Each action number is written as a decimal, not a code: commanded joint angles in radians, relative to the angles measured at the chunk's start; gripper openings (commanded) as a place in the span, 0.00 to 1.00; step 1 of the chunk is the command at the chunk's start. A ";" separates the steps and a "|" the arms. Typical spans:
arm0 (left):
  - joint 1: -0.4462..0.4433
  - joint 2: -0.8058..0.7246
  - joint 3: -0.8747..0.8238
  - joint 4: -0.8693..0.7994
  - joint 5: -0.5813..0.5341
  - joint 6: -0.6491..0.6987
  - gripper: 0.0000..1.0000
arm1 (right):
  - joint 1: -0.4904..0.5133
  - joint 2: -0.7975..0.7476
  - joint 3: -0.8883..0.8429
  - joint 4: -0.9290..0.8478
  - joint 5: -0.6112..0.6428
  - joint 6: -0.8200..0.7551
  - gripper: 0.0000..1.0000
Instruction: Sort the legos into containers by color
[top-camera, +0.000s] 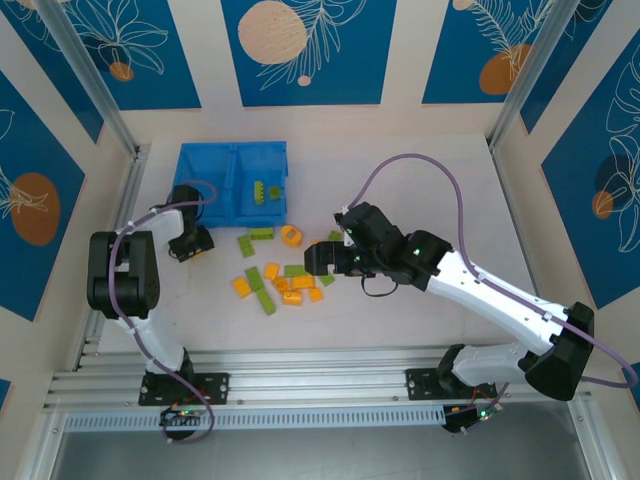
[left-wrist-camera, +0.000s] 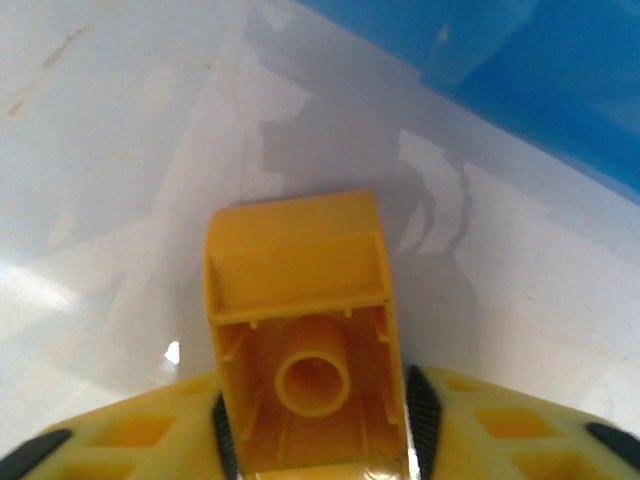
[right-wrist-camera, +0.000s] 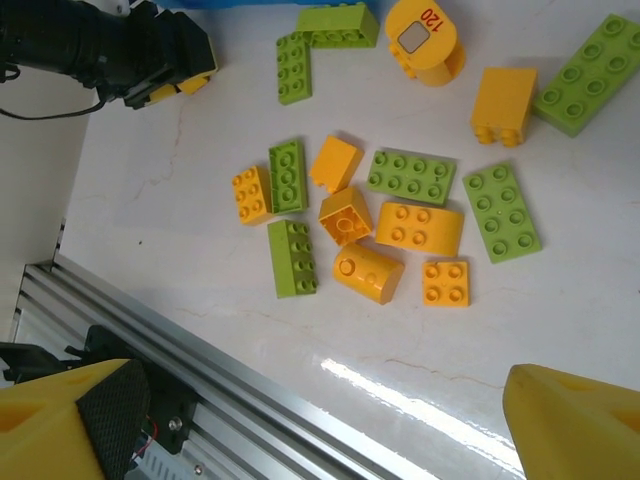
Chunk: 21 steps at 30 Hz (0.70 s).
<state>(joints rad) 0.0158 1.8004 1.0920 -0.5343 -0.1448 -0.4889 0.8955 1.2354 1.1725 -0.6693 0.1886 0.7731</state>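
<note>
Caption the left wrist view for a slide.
Left hand clamps an orange-yellow lego, hollow underside showing, near the blue bin.

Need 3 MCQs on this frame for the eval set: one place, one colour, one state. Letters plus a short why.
1. Where is the left tool?
A. at the table's right edge
B. just short of the blue bin's near wall
C. inside the bin

2. What colour is the brick in the left tool?
A. orange-yellow
B. lime green
C. blue

3. How is the right tool?
A. shut on a green brick
B. shut on a cylinder
C. open, holding nothing

Answers:
1 B: the top view puts it at the bin's near side, and the left wrist view has blue wall ahead.
2 A: the left wrist view shows an orange-yellow brick clamped in it.
3 C: its fingers sit wide apart with nothing between them, above the loose bricks.
</note>
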 joint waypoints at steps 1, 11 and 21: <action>0.022 0.002 0.008 -0.003 -0.015 0.019 0.38 | -0.001 0.000 0.031 0.012 -0.054 -0.015 0.93; -0.066 -0.313 0.162 -0.107 0.047 0.039 0.28 | 0.000 0.047 0.080 0.022 -0.044 -0.018 0.93; -0.040 0.243 0.669 -0.119 0.021 0.107 0.38 | 0.009 0.037 0.081 -0.002 -0.049 -0.006 0.93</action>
<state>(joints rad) -0.0395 1.9343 1.6825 -0.6071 -0.1406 -0.4149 0.8970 1.2934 1.2327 -0.6525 0.1493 0.7658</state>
